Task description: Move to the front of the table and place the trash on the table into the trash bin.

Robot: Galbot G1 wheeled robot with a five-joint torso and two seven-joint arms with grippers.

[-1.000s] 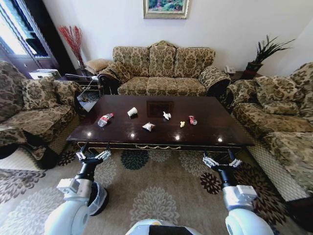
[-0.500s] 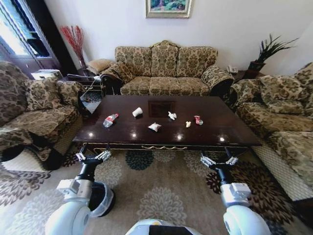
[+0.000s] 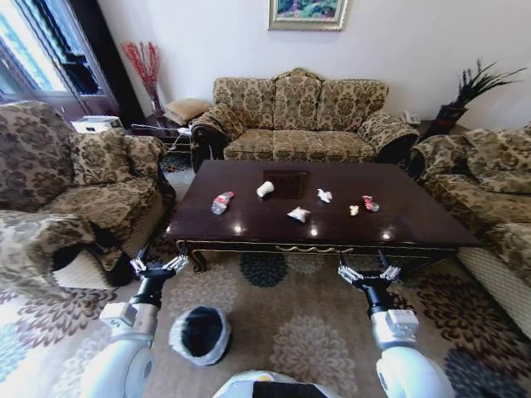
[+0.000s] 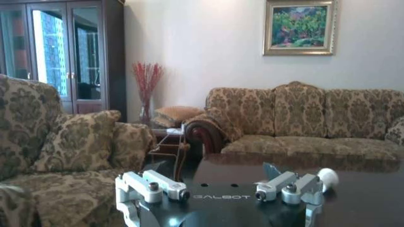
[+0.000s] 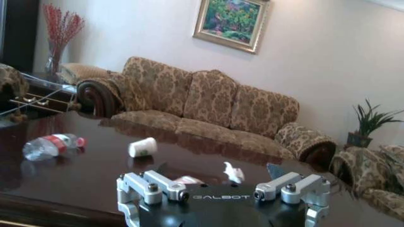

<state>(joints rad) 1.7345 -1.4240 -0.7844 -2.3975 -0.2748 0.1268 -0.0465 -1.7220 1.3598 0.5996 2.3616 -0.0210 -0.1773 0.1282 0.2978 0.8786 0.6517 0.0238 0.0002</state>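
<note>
Overhead, trash bin (image 3: 200, 334) sits beside left gripper (image 3: 158, 267).

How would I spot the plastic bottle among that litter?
Look at the dark table in front of the sofa. The bottle lies on its side at the left end of the litter, beside the cup; it alone is clear with a red label.

White arms — black wrists, silver-fingered hands.

A patterned sofa (image 3: 300, 116) stands against the wall, a framed painting (image 3: 308, 13) above it, red twigs (image 3: 144, 62) left of it.
</note>
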